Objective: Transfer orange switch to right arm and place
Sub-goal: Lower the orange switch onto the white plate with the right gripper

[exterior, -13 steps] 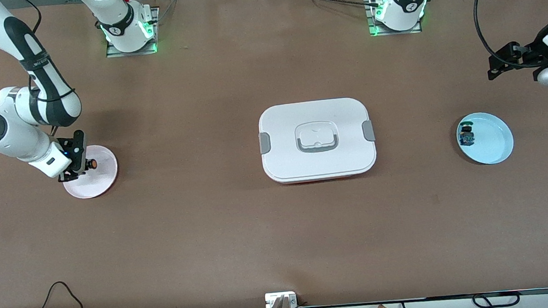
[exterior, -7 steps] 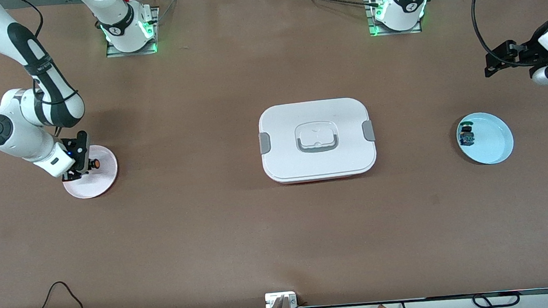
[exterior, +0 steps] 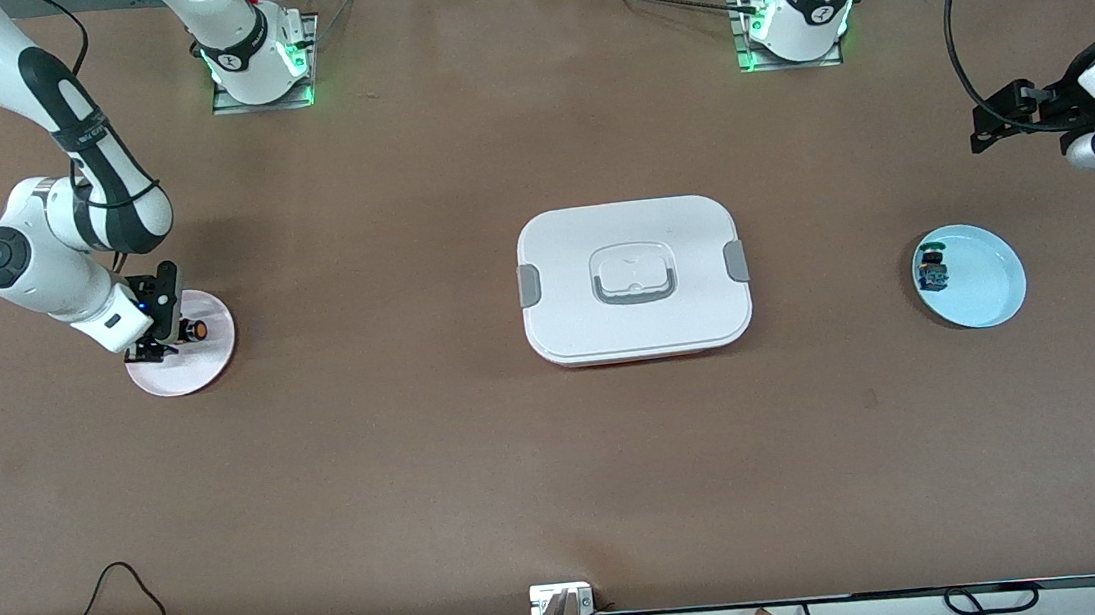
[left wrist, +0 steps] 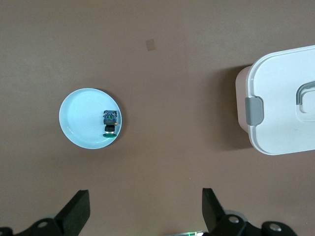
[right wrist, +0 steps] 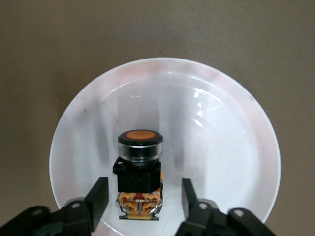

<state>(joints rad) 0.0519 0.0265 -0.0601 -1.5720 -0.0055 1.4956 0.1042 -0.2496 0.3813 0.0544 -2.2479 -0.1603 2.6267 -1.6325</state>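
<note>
I see the white lidded container (exterior: 633, 279) as the one bulky obstacle, sitting mid-tabletop (exterior: 422, 460) with bare brown surface all around it. Toward the right arm's end, my right gripper (right wrist: 143, 199) sits low over the pink plate (exterior: 211, 355), its fingers parted with gaps either side of the orange switch (right wrist: 139, 169). Toward the left arm's end, only the blue plate (exterior: 993, 290) and its small switch (exterior: 931, 271) interrupt the surface.
</note>
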